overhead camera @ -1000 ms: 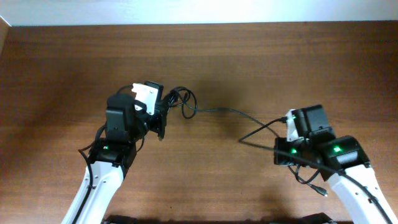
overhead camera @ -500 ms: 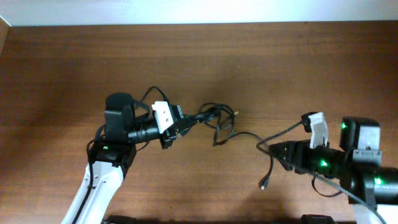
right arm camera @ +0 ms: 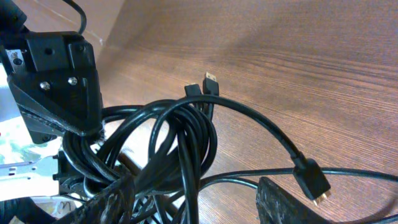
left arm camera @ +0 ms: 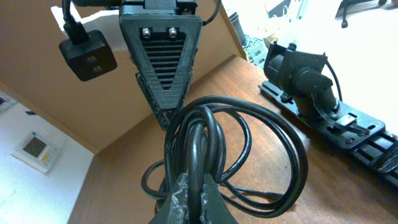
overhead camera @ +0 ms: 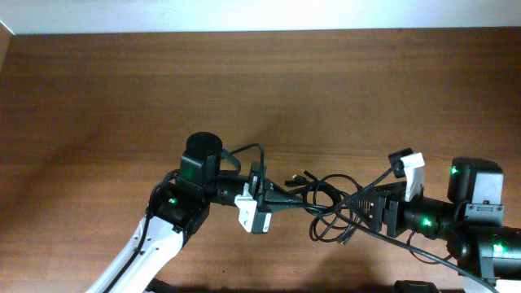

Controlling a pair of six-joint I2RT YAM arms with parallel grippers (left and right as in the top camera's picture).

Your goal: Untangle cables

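The cables (overhead camera: 330,218) are a tangled bunch of thin black cords hanging between my two grippers near the table's front. My left gripper (overhead camera: 301,203) points right and is shut on a strand of the cables (left arm camera: 214,124), pinched between its fingertips (left arm camera: 180,190). My right gripper (overhead camera: 364,210) faces it from the right, open, with several loops of the cables (right arm camera: 180,143) running between its fingers (right arm camera: 102,202). A loose plug (right arm camera: 313,182) with a gold tip hangs by the right finger. Two more plugs (right arm camera: 208,84) stick out of the bunch.
The brown wooden table (overhead camera: 342,89) stretches back to a white wall. Both arms (overhead camera: 175,207) reach in from the front edge. Thick black wires trail from the right arm's base (overhead camera: 431,248). The left gripper's body (right arm camera: 56,81) is close in the right wrist view.
The left gripper carried its cable strand right and toward the front. The right gripper opened, let its cable go and swung to face left. The cables now bunch between the two grippers.
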